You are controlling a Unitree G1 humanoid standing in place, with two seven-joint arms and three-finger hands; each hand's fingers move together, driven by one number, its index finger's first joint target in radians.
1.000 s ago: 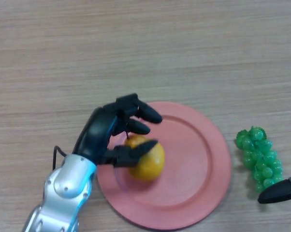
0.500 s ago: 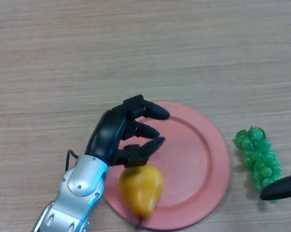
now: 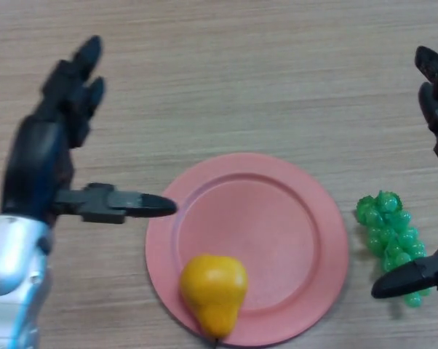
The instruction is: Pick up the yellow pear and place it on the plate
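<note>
The yellow pear [image 3: 213, 291] lies on the near-left part of the pink plate [image 3: 292, 218], its narrow end pointing toward the plate's near rim. My left hand [image 3: 48, 153] is raised to the left of the plate, open, fingers stretched away and thumb pointing right toward the plate, nothing in it. My right hand [image 3: 433, 94] shows at the right edge, with fingers up high and the thumb low beside the grapes, open and holding nothing.
A bunch of green grapes [image 3: 391, 238] lies on the wooden table [image 3: 226, 73] just right of the plate, close to my right hand's thumb.
My left hand let go of the pear, opened and drew back up and to the left, off the plate. The pear stays on the plate's near-left part. The right hand came further into view.
</note>
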